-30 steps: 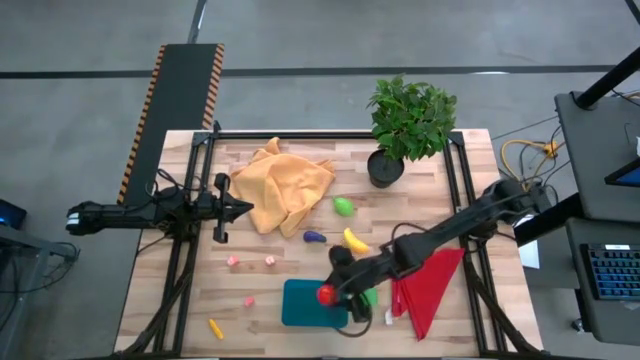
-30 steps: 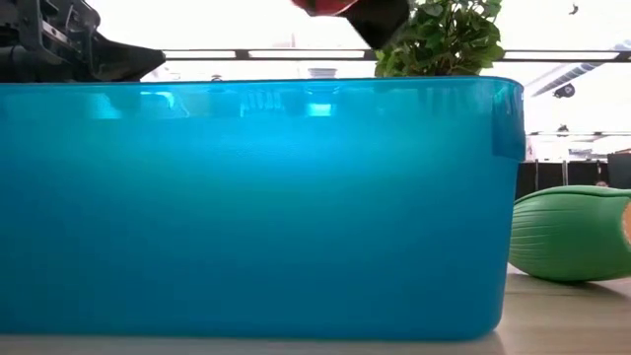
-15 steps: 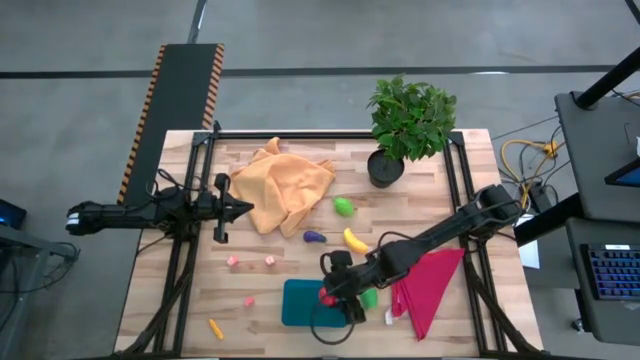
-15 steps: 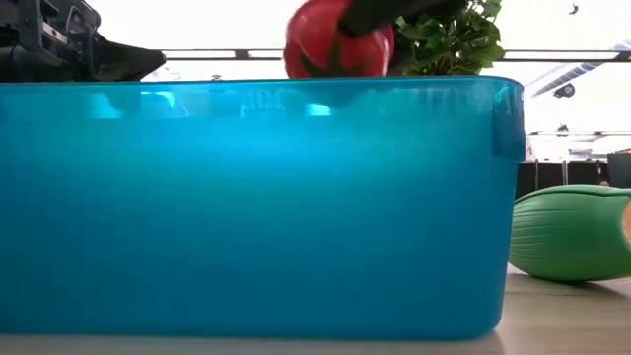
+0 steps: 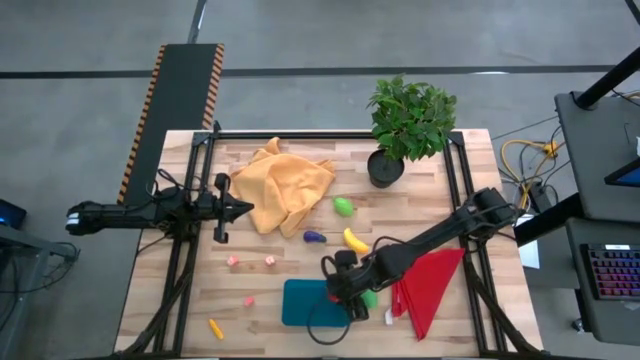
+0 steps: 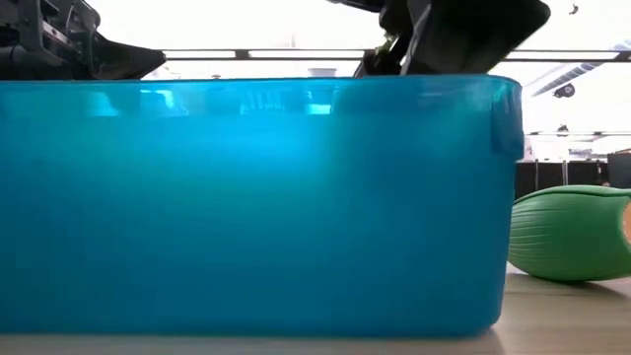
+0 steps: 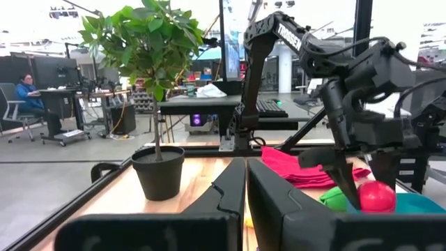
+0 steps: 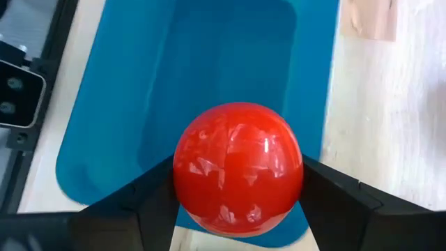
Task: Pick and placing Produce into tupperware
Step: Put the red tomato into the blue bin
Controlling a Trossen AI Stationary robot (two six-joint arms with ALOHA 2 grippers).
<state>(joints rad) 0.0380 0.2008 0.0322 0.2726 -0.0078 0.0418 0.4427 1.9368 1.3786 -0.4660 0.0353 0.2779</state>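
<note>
The teal tupperware (image 5: 305, 303) sits near the table's near edge and fills the low view (image 6: 246, 197). My right gripper (image 5: 341, 291) hangs over its right part, shut on the red tomato (image 8: 237, 167), which also shows in the left wrist view (image 7: 377, 196). In the low view the tomato is hidden behind the wall. A green piece (image 5: 371, 297) lies just right of the tupperware. Banana (image 5: 354, 240), eggplant (image 5: 314, 237) and another green piece (image 5: 343, 206) lie mid-table; the carrot (image 5: 215, 327) is at the near left. My left gripper (image 5: 248, 208) waits shut by the orange cloth. My right gripper pinches the tomato between its two fingers (image 8: 157, 199), one on each side of its round body (image 8: 188, 174). The fingers come from above, pointing down. The tomato hangs over the tupperware's floor (image 8: 209, 63); whether it touches the floor I cannot tell.
An orange cloth (image 5: 283, 186) lies at the far left, and a red cloth (image 5: 428, 283) at the near right under my right arm. A potted plant (image 5: 410, 120) stands at the far right. Tiny pink bits (image 5: 233, 261) are scattered left of the tupperware.
My right gripper has come down with the tomato over the tupperware's right part. In the low view the tomato stood above the rim half a second ago and has now sunk out of sight behind the wall.
</note>
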